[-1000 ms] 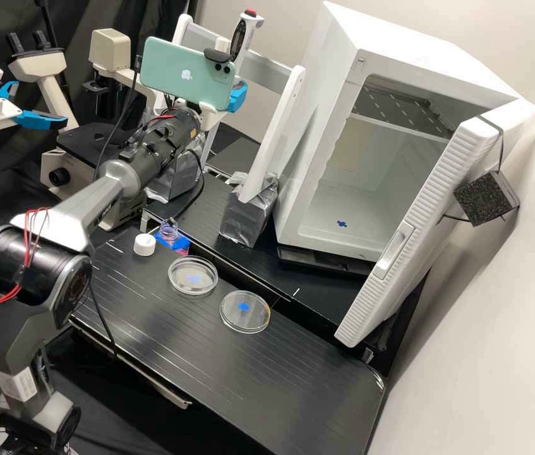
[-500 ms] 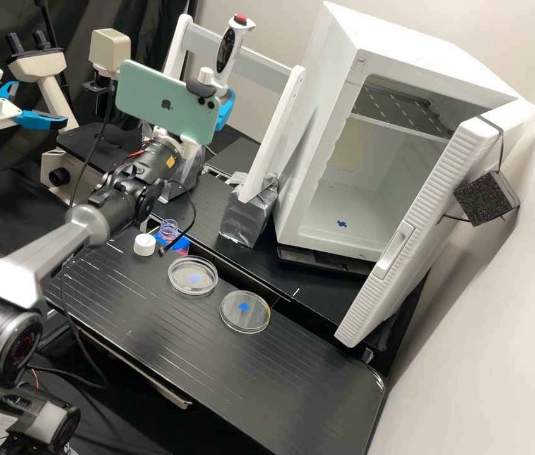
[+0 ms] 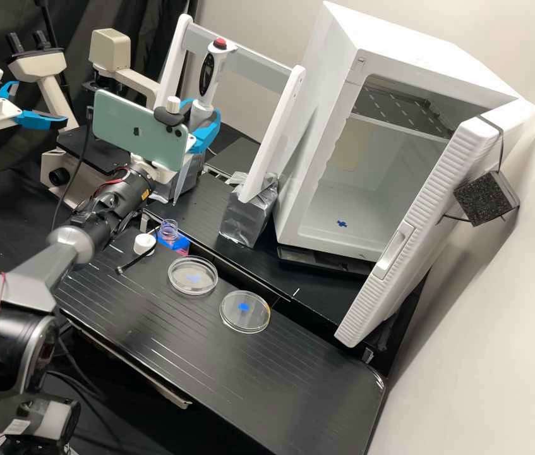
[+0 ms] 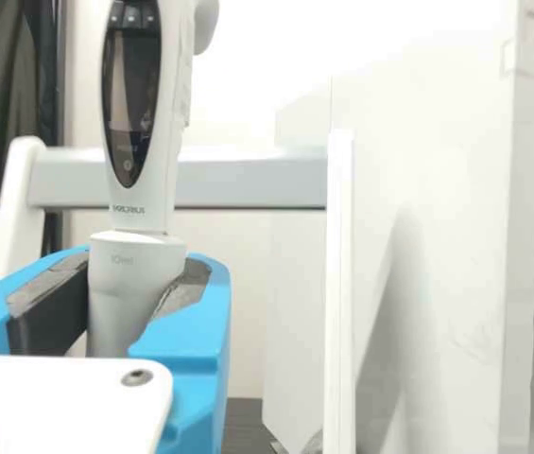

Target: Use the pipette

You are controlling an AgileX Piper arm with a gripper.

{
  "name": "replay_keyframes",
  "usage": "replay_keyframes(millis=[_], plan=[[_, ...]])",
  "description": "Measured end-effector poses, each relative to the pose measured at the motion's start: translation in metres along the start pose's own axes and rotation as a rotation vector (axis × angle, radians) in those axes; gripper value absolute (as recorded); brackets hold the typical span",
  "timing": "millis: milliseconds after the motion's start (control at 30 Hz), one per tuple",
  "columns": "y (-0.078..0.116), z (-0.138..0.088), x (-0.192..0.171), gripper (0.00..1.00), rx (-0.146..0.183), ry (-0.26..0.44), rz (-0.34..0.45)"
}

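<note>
Your widest open stretch is the front bench (image 3: 305,379) on the near side of the two dishes (image 3: 193,287) (image 3: 245,322). Farther back, the uncapped bottle (image 3: 168,231) and white cap (image 3: 144,244) narrow your way, with a black cable (image 3: 134,260) hanging beside the cap. Beyond the gripper (image 3: 201,114), the white rack's crossbar (image 3: 254,65) blocks you, its post (image 3: 273,136) rising beside the white cabinet (image 3: 318,120). You could enter that cabinet below its shelf (image 3: 400,110), skirting the swung-out door (image 3: 428,234).

Bright light burns out the wall (image 4: 248,85) in the wrist view and glints off the bench (image 3: 153,316)
</note>
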Motion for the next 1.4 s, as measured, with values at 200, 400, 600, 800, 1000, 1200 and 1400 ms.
replay_keyframes(millis=[200,400,600,800,1000,1200,1400], plan=[[-0.018,0.011,0.004,0.00,-0.011,-0.048,-0.041],[-0.030,0.020,0.006,0.00,-0.026,-0.072,-0.048],[-0.036,0.025,0.010,0.00,-0.040,-0.076,-0.023],[-0.041,0.031,0.010,0.00,-0.035,-0.092,-0.030],[-0.044,0.039,0.007,0.00,-0.010,-0.117,-0.039],[-0.046,0.044,0.003,0.00,0.024,-0.131,-0.047],[-0.056,0.047,-0.009,0.00,0.047,-0.155,-0.077]])
